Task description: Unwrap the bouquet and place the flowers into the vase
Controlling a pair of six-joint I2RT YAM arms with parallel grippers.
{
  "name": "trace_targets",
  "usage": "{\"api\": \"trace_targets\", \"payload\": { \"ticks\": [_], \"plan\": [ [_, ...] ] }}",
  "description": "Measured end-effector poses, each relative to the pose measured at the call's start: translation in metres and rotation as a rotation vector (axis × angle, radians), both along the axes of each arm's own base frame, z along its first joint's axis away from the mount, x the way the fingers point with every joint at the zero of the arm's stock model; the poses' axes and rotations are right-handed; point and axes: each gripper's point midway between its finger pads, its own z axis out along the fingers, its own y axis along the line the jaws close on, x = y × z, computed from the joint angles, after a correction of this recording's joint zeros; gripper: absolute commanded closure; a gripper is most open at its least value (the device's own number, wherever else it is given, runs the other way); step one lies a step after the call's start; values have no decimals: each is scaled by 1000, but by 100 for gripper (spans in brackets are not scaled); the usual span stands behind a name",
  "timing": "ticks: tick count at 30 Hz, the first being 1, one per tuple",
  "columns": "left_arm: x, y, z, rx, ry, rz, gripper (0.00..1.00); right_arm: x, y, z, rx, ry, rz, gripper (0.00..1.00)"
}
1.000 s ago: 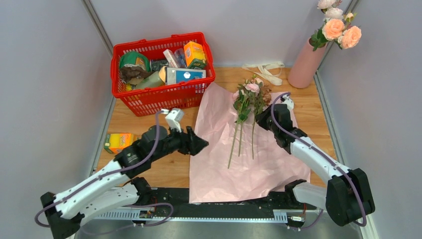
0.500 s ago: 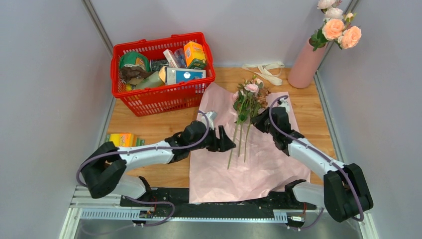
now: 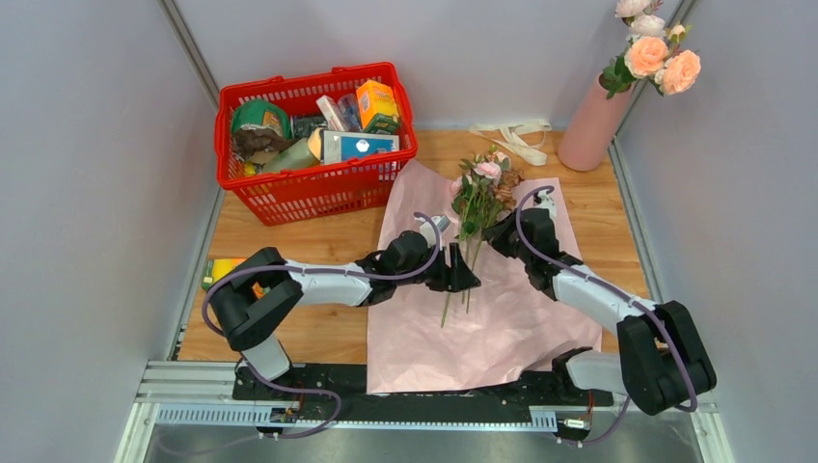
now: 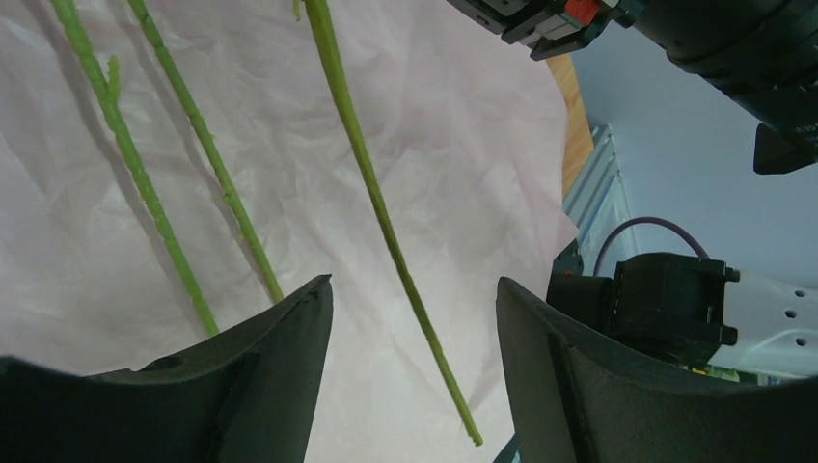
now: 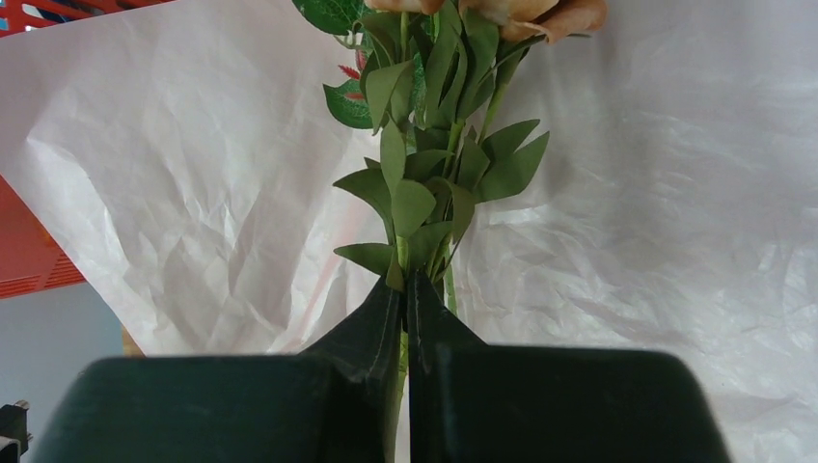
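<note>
Pink paper (image 3: 502,318) now has your left fingers (image 4: 275,376) swung in, wide open astride one stem (image 4: 371,193), while your right fingers (image 5: 371,333) pinch the flowers (image 5: 424,145): closing the left fingers on the stem looks next.

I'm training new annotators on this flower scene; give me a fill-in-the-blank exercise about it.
1. The right end effector is shut on the stems of the ____.
2. The left end effector is ____, one green stem between its fingers.
3. The vase stands at the far ____ corner of the table.
Missing words: flowers; open; right.
</note>
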Motion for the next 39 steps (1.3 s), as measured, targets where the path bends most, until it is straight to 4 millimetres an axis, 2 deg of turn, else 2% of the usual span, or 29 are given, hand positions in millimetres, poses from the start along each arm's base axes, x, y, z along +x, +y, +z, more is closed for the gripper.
{"api": "trace_targets", "payload": {
  "ticks": [3, 8, 9, 13, 15, 18, 20, 22, 24, 27, 34, 39],
  "plan": [
    [2, -8, -4, 0, 7, -14, 35, 3, 1, -6, -3, 8, 1, 95],
    [5, -14, -16, 15, 19, -25, 62, 4, 3, -19, -19, 33, 13, 92],
    [6, -16, -17, 18, 19, -28, 71, 4, 4, -22, -21, 40, 24, 91],
    [10, -25, -18, 22, 8, -47, 95, 4, 5, -26, -32, 45, 49, 83],
    [12, -27, -19, 31, 5, -48, 100, 7, 4, -23, -37, 34, 53, 80],
    [14, -26, -22, 46, 2, -47, 100, 8, 3, -19, -38, 22, 63, 79],
    [14, -26, -23, 53, 2, -47, 100, 8, 3, -15, -37, 12, 69, 75],
    [14, -25, -23, 54, 1, -45, 100, 7, 4, -9, -32, -2, 76, 65],
    [15, -25, -24, 56, -2, -41, 100, 7, 2, -7, -30, 1, 85, 47],
    [17, -23, -26, 67, -16, -33, 100, 5, -2, -7, -26, 21, 92, 40],
    [21, -20, -30, 96, -60, -32, 100, 1, -14, 1, -3, 31, 88, 36],
    [23, -19, -31, 107, -83, -39, 100, 0, -14, -8, 9, 88, 99, 36]
  ]
}}
